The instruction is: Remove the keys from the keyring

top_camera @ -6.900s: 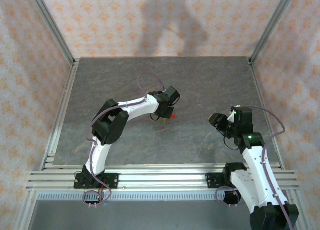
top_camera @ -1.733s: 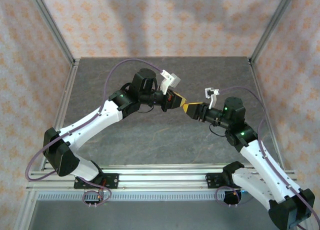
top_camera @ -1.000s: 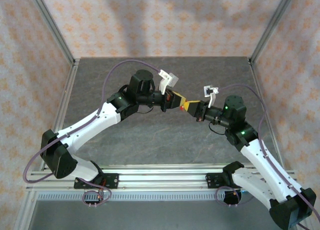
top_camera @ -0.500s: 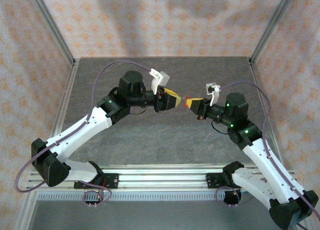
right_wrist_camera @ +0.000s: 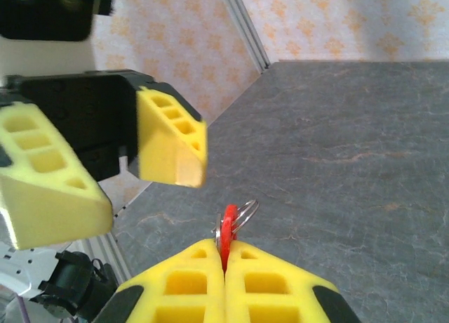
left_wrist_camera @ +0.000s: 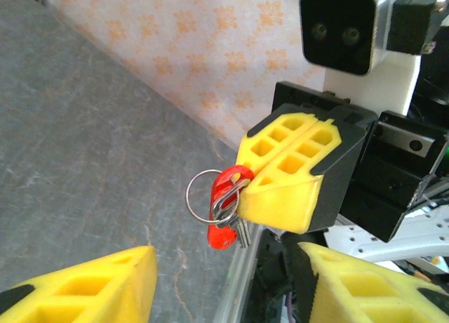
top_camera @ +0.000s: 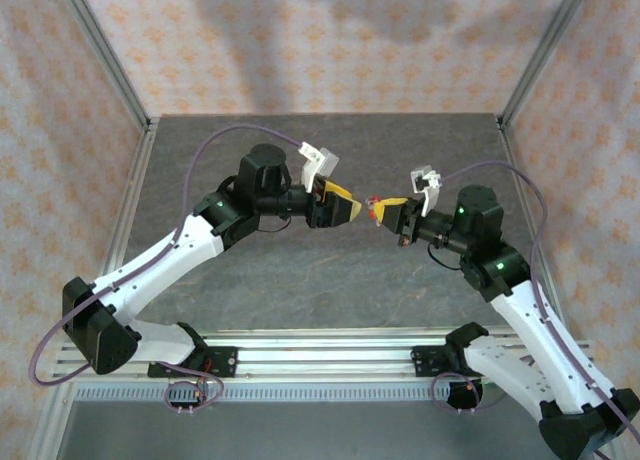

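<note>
The keyring is a red tag (left_wrist_camera: 222, 236) on a thin wire ring (left_wrist_camera: 198, 193). It is pinched at the tips of my right gripper (left_wrist_camera: 247, 199), which is shut on it. The keys (left_wrist_camera: 240, 232), small and silvery, hang beside the tag just under those tips. In the right wrist view the red tag (right_wrist_camera: 229, 225) stands edge-on out of the shut right gripper (right_wrist_camera: 224, 256). My left gripper (left_wrist_camera: 224, 284) is open, a short gap to the left of the keyring and touching nothing. From above, the left gripper (top_camera: 345, 208) faces the right gripper (top_camera: 385, 210) over mid-table, both raised.
The grey stone-patterned table (top_camera: 330, 280) lies below both arms. An aluminium frame rail (top_camera: 300, 355) runs along the near edge, with patterned walls on three sides. The left gripper's yellow fingers (right_wrist_camera: 172, 144) sit close in front of the right wrist camera.
My left gripper has opened and drawn back to the left, off the keyring. The right gripper has shut on the keyring and has shifted slightly right.
</note>
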Available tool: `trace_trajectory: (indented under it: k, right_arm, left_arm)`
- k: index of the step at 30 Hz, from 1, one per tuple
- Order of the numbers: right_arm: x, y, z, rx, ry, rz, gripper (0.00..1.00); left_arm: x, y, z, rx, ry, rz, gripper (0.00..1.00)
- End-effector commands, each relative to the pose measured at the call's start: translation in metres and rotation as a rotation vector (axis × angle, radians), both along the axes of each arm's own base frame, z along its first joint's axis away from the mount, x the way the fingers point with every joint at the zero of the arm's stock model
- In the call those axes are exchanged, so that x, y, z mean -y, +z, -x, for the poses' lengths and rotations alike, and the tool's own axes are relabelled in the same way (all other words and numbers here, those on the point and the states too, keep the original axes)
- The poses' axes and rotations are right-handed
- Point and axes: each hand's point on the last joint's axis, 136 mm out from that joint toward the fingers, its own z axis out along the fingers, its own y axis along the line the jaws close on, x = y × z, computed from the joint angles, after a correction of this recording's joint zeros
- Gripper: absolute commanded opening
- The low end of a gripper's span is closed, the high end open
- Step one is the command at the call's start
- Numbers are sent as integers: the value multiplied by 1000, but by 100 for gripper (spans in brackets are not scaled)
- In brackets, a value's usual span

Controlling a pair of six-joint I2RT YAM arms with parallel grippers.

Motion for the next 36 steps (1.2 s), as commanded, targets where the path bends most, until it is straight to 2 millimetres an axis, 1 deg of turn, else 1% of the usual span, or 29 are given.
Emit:
trace_trajectory:
  k: [1,4,9,14,16,18,23,25,29,30,36]
  right_arm:
    - [-2,27,13,131,57,-36,0]
    - [-3,30,16,157,74,-44,0]
    - [-5,30,20,166,103,-45,0]
    - [-6,25,22,166,110,-37,0]
    - [-6,25,21,164,109,-37,0]
    - [-5,25,22,163,108,-36,0]
    - [-4,26,22,171,98,-27,0]
    - [-3,25,21,171,95,-23,0]
    - [-3,26,20,174,88,-22,0]
    - [-3,26,20,174,87,-22,0]
    - [-2,25,21,175,89,-9,0]
  left_arm:
    - [7,7,10,-30,-77,55,59]
    - [11,8,13,-59,-111,86,60]
    - [17,20,15,-80,-150,152,63]
    - [22,25,16,-96,-180,183,65]
    - [24,25,16,-94,-188,186,60]
    - [25,27,17,-114,-191,199,52]
    - [24,30,18,-108,-187,196,38]
    - [23,31,19,-102,-188,192,28]
    - [22,32,19,-107,-179,185,26]
    - [21,32,19,-84,-182,177,26]
    - [19,33,17,-70,-168,173,27]
